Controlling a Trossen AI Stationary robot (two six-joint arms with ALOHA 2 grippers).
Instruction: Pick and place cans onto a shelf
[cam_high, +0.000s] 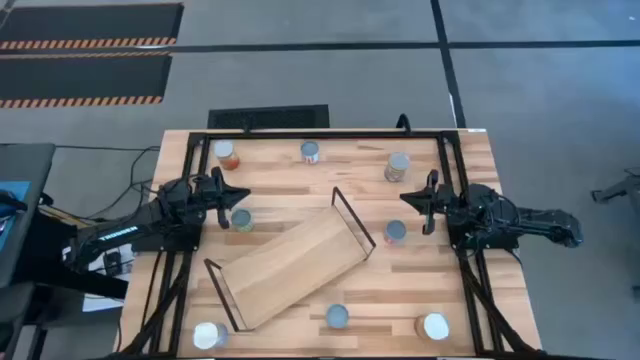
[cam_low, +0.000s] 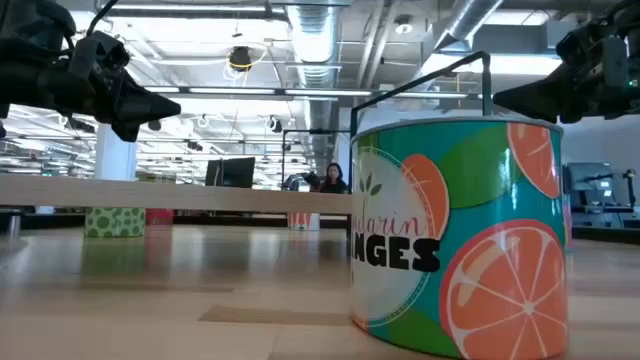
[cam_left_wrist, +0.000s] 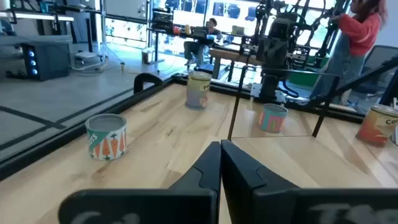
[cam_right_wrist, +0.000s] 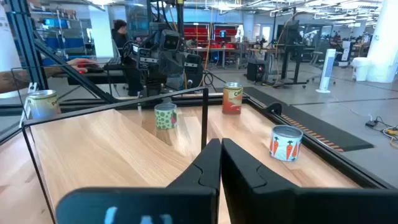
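Note:
Several cans stand upright on their bases around the tabletop: a carrot-label can (cam_high: 310, 151) at the far edge, an orange one (cam_high: 227, 153) at the far left, a green one (cam_high: 241, 219) by the left arm, and a mandarin-orange can (cam_low: 460, 240) near the front. The shelf (cam_high: 290, 255), a light-wood board with black wire ends, lies slantwise at the table's middle. My left gripper (cam_high: 238, 197) is shut and empty above the table's left side, just beyond the green can. My right gripper (cam_high: 405, 198) is shut and empty on the right, facing it.
More cans (cam_high: 395, 232) stand at the far right (cam_high: 397, 166), right of the shelf, and along the near edge (cam_high: 210, 335) (cam_high: 434, 326). A black frame (cam_high: 445, 135) rims the table. People show in the room beyond (cam_left_wrist: 360, 31).

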